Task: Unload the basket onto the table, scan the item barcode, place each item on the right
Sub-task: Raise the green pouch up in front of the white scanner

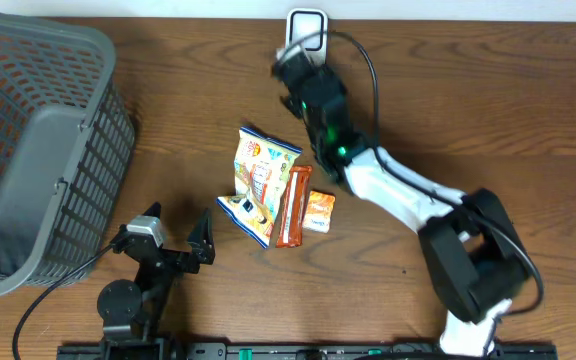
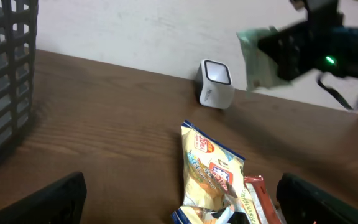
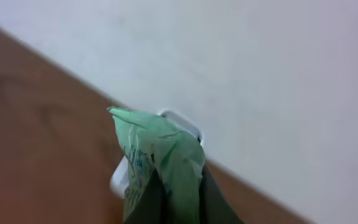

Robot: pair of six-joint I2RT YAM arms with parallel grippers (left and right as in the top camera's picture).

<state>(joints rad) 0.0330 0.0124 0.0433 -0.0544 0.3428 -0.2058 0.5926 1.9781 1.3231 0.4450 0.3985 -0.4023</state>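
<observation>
A crumpled green packet (image 3: 164, 152) is pinched between the dark fingers of my right gripper (image 3: 178, 186), which is shut on it. In the left wrist view the packet (image 2: 258, 59) hangs in the air just right of the white scanner (image 2: 215, 84). The scanner (image 1: 307, 22) stands at the table's far edge, and my right gripper (image 1: 291, 72) hovers just in front of it. In the right wrist view the scanner (image 3: 120, 177) shows partly behind the packet. My left gripper (image 1: 180, 233) is raised near the front edge, open and holding nothing.
A yellow snack bag (image 1: 257, 185), a red bar (image 1: 293, 207) and a small orange packet (image 1: 318, 212) lie together mid-table, right of my left gripper. A grey mesh basket (image 1: 38, 150) fills the left side. A black cable (image 1: 368, 60) loops off the right arm.
</observation>
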